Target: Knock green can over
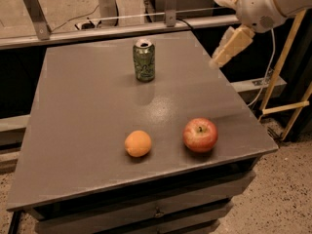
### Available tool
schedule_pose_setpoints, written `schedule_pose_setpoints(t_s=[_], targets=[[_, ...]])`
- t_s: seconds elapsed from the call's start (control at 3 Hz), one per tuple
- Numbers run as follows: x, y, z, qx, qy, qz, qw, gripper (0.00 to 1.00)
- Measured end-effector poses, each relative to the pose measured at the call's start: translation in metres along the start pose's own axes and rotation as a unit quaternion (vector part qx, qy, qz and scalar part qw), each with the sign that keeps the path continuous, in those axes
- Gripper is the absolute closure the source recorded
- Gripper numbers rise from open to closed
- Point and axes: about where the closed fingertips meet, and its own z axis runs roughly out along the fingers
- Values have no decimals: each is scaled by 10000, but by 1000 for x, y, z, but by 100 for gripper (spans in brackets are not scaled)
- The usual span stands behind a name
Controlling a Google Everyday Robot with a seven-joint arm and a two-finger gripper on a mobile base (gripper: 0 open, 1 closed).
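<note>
The green can [144, 60] stands upright on the far middle of the grey table [87, 111]; it is green with a mottled pattern and a silver top. My gripper [217, 32] hangs in the air at the upper right, above the table's far right edge and to the right of the can, well apart from it. Its two cream fingers stand apart with nothing between them, the lower finger [232, 46] pointing down and left towards the table.
A red apple [200, 134] and an orange [138, 143] lie near the table's front edge. A metal rail [122, 29] runs behind the table. Yellow frame bars [285, 106] stand to the right, beyond the table's edge.
</note>
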Motion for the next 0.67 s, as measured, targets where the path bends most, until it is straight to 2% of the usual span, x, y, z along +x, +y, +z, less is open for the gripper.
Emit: schedule_pose_setpoints(t_s=[0.33,0.67], targets=[[-10,-27,58,-114,-1154,426,9923,0],[-11,-30,90,-383,-1718,828,9809,0]])
